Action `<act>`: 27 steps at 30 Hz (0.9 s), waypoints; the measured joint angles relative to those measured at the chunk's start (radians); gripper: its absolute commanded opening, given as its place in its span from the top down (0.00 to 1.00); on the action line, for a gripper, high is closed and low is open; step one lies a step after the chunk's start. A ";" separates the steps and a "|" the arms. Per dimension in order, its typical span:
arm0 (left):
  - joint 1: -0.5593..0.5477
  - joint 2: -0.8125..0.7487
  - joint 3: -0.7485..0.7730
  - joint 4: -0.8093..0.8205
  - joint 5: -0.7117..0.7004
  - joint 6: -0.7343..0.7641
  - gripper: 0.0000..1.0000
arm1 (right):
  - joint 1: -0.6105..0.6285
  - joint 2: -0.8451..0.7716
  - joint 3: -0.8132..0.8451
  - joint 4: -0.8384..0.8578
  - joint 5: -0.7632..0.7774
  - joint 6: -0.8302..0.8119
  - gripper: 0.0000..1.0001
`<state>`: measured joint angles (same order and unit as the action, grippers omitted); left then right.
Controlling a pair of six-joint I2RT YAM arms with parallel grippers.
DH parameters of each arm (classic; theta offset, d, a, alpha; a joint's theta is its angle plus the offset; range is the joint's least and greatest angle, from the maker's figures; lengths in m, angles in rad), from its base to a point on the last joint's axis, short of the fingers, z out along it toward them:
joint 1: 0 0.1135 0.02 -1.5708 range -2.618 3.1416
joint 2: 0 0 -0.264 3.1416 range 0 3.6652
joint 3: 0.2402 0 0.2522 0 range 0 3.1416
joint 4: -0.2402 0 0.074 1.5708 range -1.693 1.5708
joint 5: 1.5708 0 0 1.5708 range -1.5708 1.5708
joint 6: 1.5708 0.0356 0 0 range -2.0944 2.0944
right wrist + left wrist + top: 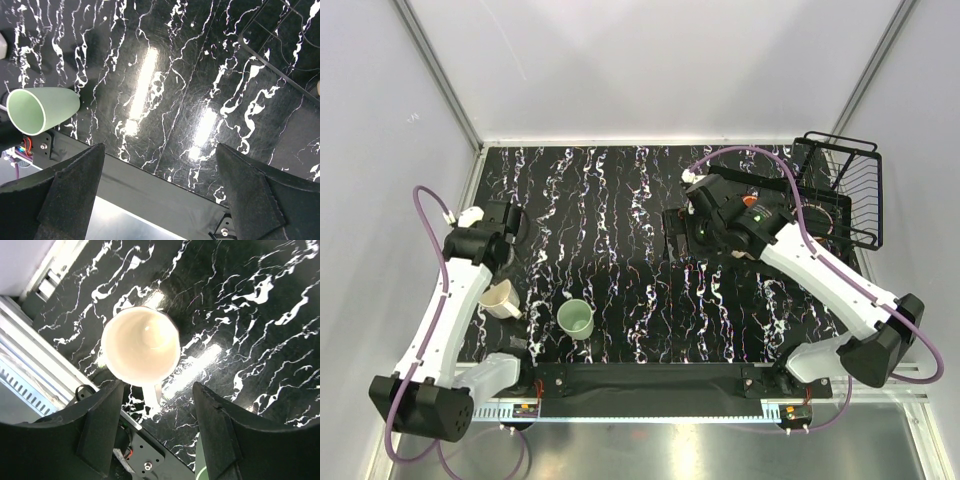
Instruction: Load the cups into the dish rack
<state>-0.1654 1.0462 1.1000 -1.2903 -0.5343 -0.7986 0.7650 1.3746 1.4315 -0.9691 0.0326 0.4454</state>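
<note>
The left gripper (157, 389) is spread wide and holds nothing. The cream-beige mug (141, 346) stands on the black marbled table (260, 315) just beyond the tips of its 2 fingers (102, 425). The mug's mouth faces the camera and its handle points back into the gap between the fingers. Neither finger appears to touch it.

The right gripper (160, 147) is also wide open and empty, with bare tabletop between its fingers. The mint-green mug (42, 107) stands well outside the finger on the left of that view. The dish rack (865, 195) lies out beyond the opposite finger, with only a wire edge showing in the wrist view.
</note>
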 measured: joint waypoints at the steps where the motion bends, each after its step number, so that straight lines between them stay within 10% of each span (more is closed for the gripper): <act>1: 0.010 0.006 -0.003 0.003 0.005 0.003 0.38 | 0.000 0.004 0.000 -0.001 0.000 0.000 0.00; 27: 0.137 0.258 -0.134 0.199 0.084 -0.073 0.42 | 0.000 -0.055 -0.030 -0.001 -0.001 0.034 0.00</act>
<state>-0.0280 1.3041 0.9665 -1.0912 -0.4507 -0.8719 0.7650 1.3193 1.4017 -0.9703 0.0315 0.4797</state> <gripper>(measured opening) 0.587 0.994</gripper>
